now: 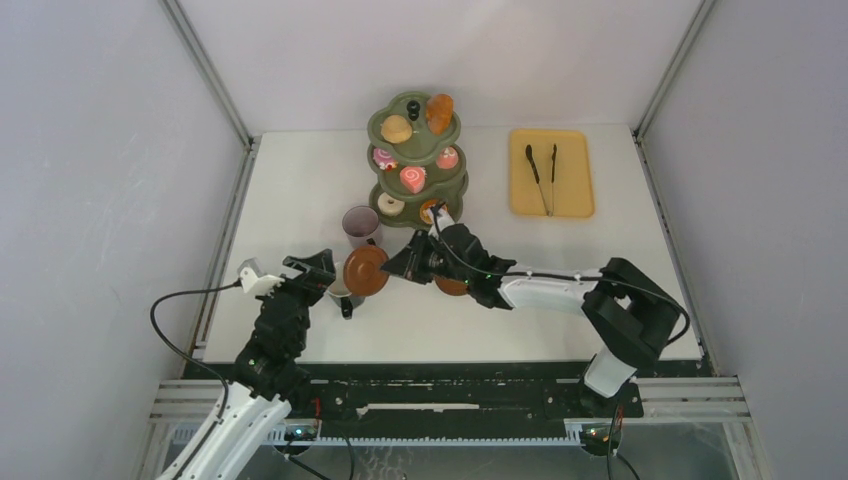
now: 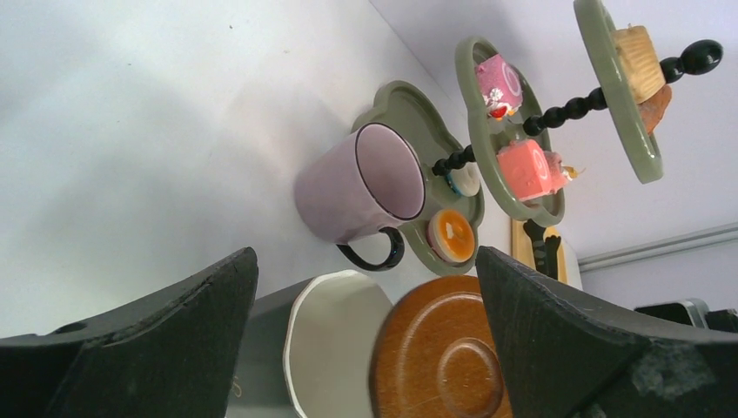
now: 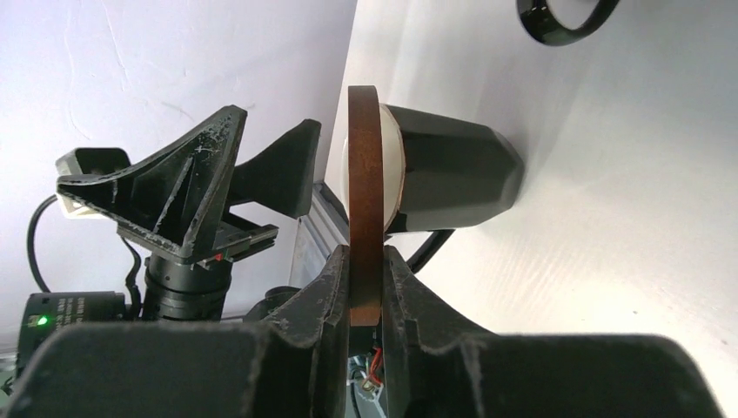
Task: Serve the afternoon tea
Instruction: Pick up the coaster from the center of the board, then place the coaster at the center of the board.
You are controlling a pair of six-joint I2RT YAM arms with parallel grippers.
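Our right gripper [image 3: 366,287] is closed down to a narrow gap, pinching the rim of a brown saucer [image 3: 365,174]. It holds the saucer level over the mouth of a dark cup [image 3: 452,170] standing on the table's near left; we cannot tell whether the two touch. Our left gripper [image 2: 363,257] is spread wide and empty, its fingers close to that cup. A mauve mug [image 1: 360,225] stands just beside the green three-tier stand [image 1: 378,118] at the far middle, cakes on its tiers.
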